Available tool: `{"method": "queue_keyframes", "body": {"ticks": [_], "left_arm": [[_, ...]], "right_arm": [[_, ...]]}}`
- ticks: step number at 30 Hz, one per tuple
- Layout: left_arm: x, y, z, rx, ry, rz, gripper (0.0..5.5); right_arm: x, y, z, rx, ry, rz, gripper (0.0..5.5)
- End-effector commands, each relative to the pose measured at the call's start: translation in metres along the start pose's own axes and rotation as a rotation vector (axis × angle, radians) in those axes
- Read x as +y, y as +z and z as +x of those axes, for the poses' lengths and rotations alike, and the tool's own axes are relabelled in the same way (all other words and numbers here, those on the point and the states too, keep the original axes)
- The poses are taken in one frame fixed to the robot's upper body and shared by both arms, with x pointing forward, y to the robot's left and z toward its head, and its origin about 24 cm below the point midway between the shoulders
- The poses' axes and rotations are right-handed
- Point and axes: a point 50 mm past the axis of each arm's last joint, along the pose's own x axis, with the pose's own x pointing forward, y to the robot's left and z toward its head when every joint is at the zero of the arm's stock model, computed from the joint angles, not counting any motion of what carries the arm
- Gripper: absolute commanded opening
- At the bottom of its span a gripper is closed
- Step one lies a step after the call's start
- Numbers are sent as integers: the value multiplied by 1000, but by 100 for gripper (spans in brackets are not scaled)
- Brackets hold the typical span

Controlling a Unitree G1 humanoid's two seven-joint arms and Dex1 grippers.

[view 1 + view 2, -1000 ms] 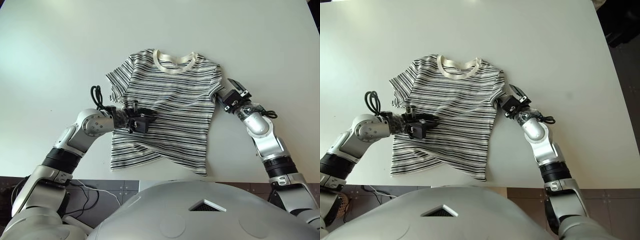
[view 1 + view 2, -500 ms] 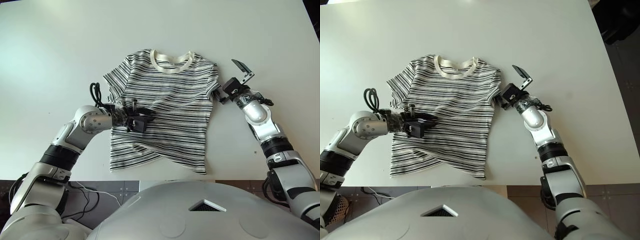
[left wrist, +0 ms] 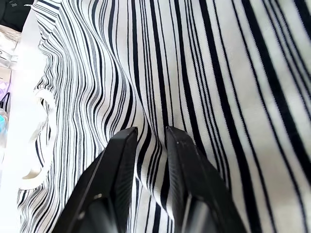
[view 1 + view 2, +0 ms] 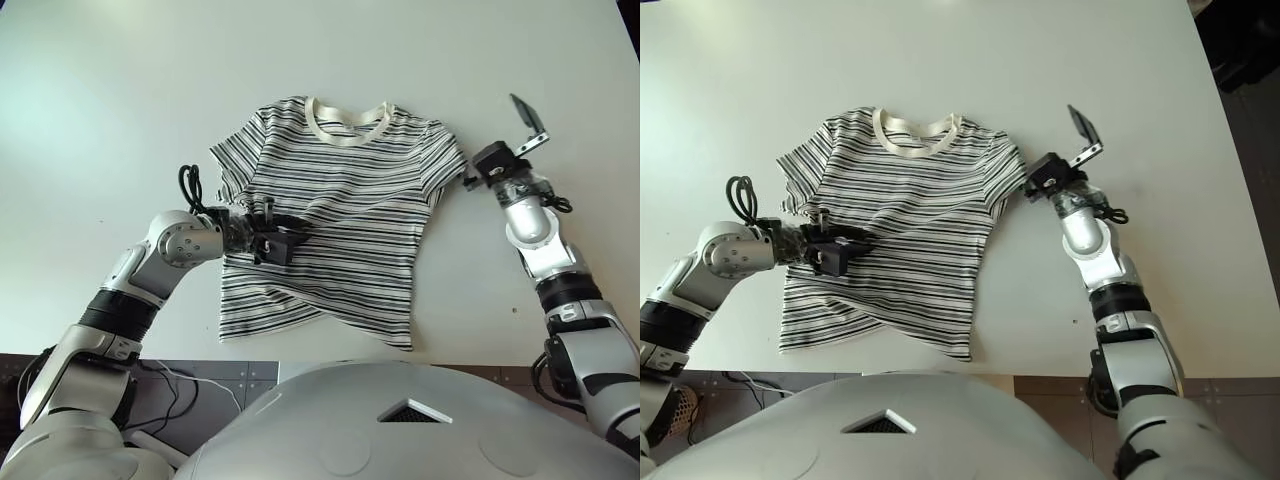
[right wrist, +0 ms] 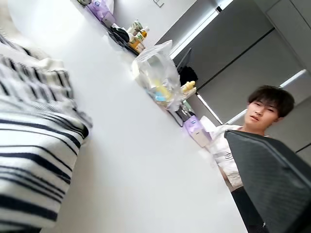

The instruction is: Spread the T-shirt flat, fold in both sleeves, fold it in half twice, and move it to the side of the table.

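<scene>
On 1 table (image 4: 120, 80), 1 T-shirt (image 4: 350, 200)

My two head eyes look forward and down on the tabletop (image 4: 120, 80) from well above, both taking in the whole T-shirt (image 4: 340, 230). My left wrist camera sits close over its stripes. My right wrist camera looks low along the tabletop, catching the T-shirt's edge.

Along the desk's (image 5: 127, 165) far edge stand a clear plastic bag (image 5: 155, 70) of small items, a few bottles (image 5: 137, 38) and purple containers (image 5: 197, 132), while cables (image 4: 165, 378) lie below its near edge.
</scene>
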Motion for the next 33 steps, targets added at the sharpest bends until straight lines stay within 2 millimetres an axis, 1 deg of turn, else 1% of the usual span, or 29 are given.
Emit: {"method": "queue_keyframes", "body": {"ticks": [1,2,3,4,5,7,8,9,10,11,12,14,15,17,19,21,23,26,30,32,33], "left_arm": [[-40,-13,-2,95,-156,-97,111],[-41,-13,-2,97,-154,-102,111],[-42,-13,-2,97,-153,-106,111],[-43,-12,-1,96,-151,-109,111],[-43,-12,-1,95,-149,-111,111],[-42,-11,0,91,-150,-107,111],[-41,-10,0,89,-151,-104,111],[-40,-10,0,86,-155,-99,111],[-40,-9,0,83,-158,-96,111],[-39,-9,-1,79,-160,-95,111],[-39,-7,-1,71,-162,-96,111],[-40,-4,-2,54,-163,-103,111],[-40,-2,-2,46,-162,-108,111],[-40,2,-2,26,-165,-129,111],[-40,6,-3,13,-166,-151,111],[-35,10,-4,-1,-150,-177,111],[-26,14,-2,-12,-109,-199,111],[-16,18,1,-20,-73,-209,111],[-16,22,2,-20,-71,-211,111],[-17,24,3,-21,-67,-215,111],[-18,25,3,-22,-63,-217,111]], "right_arm": [[-57,27,-7,-86,-202,44,544],[-67,34,-10,-99,-231,43,544],[-69,39,-13,-96,-220,26,544],[-66,39,-15,-74,-185,8,544],[-59,34,-17,-24,-123,-19,544],[-20,5,-30,159,166,-93,544],[0,-6,-42,232,320,-113,544],[15,-13,-53,275,437,-129,544],[24,-15,-61,287,514,-123,544],[28,-14,-64,295,543,-113,544],[25,-13,-63,295,537,-117,544],[12,-13,-57,306,494,-136,547],[6,-15,-55,319,479,-162,547],[-7,-23,-58,376,484,-263,547],[-13,-28,-69,425,590,-353,547],[-18,-28,-78,448,688,-404,547],[-19,-21,-79,440,735,-370,547],[-15,-14,-83,458,824,-284,547],[-15,-8,-96,533,1023,-169,547],[-20,-2,-96,549,1091,-103,547],[-25,-2,-92,553,1096,-70,547]]}}
